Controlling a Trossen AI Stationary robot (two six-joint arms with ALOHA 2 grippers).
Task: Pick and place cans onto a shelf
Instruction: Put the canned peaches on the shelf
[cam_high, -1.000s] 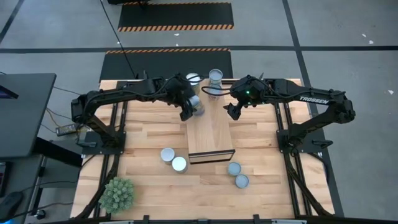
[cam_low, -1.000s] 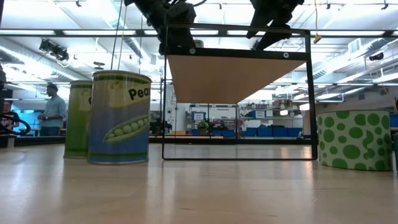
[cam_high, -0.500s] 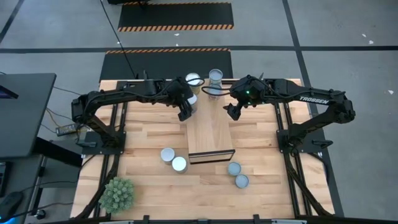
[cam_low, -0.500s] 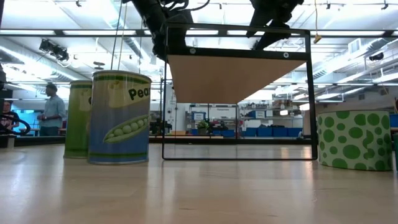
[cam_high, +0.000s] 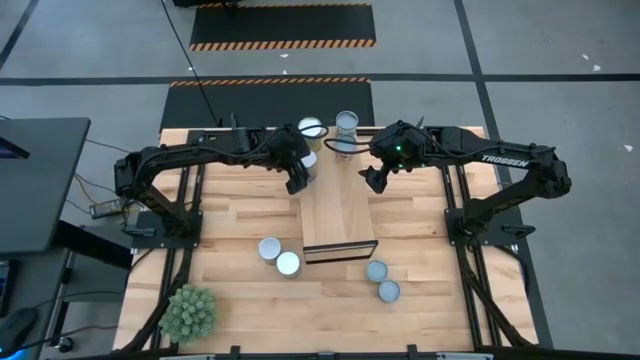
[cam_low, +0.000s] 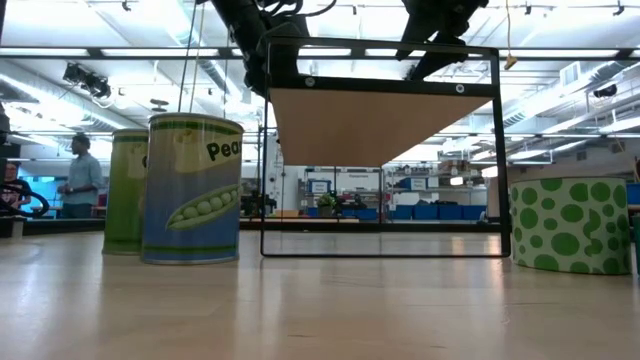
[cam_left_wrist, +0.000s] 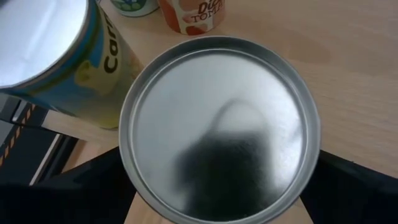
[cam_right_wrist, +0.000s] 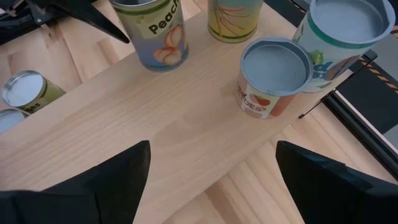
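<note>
High view shows the long pale-wood plank shelf running down the table's middle, with cans gathered at its 12 o'clock end and four silvery-topped cans on the butcher-block tabletop, two at 7 o'clock and two at 5 o'clock of the shelf. By my count roughly half the job is left. The left gripper sits at the shelf's 11 o'clock corner, clamped on a round can with a brushed, rimmed metal lid, beside a paper-labelled carrot can; whether that can rests on the wood I cannot tell. The right gripper hovers at 1 o'clock, fingers spread wide and empty over smooth grain, near a peach-labelled can and a short tomato can.
</note>
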